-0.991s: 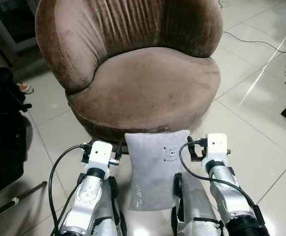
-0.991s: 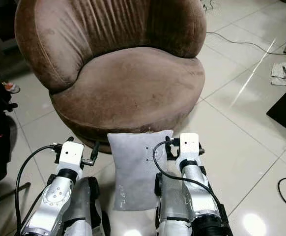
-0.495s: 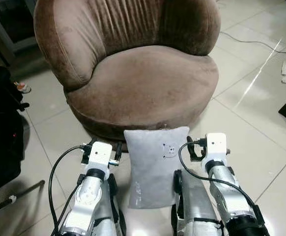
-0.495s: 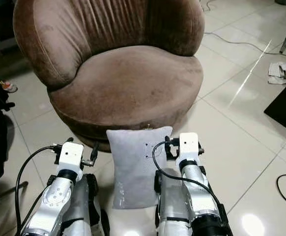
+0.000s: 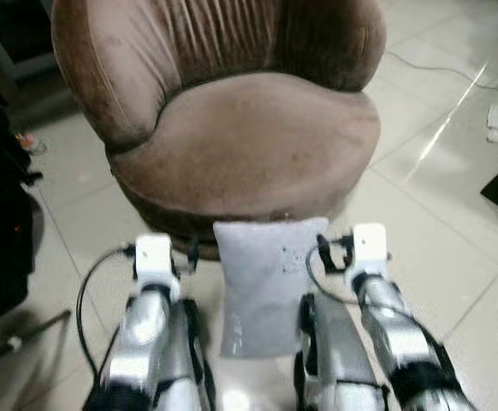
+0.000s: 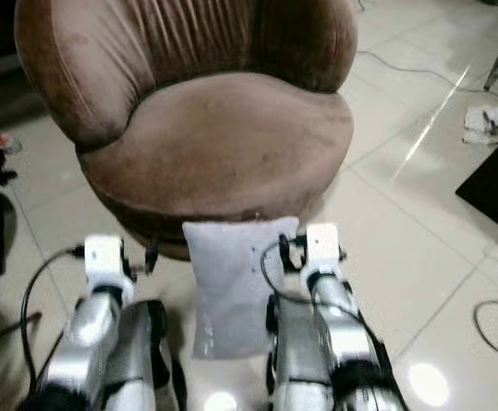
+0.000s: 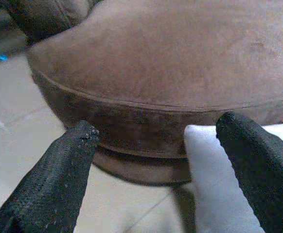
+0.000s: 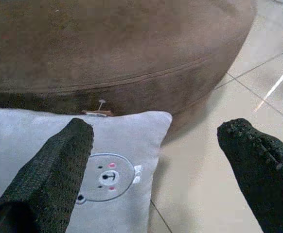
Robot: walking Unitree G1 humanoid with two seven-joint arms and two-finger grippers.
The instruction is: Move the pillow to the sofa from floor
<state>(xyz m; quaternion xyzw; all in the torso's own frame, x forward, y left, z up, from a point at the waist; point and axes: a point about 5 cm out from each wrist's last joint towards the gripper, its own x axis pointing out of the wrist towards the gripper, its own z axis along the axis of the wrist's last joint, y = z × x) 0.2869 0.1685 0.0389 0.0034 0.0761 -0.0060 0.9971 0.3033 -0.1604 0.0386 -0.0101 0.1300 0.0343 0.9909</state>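
Leaning against the brown sofa (image 5: 249,145) base at its 6 o'clock, the grey pillow (image 5: 262,282) stands on the floor (image 5: 437,214) between two wide-open, empty grippers: left gripper (image 7: 156,160), right gripper (image 8: 161,165). Closing unevenly could topple it (soft fabric slips), or one finger could snag the sofa edge.

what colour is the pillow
Light grey pillow with a small bear-face print, clearest in the right wrist view.

Home living room: round brown velvet sofa chair (image 5: 232,128) on glossy pale tiled floor (image 5: 437,197), grey pillow (image 5: 262,282) leaning at its front, loose cable (image 5: 429,68) trailing on tiles behind it.
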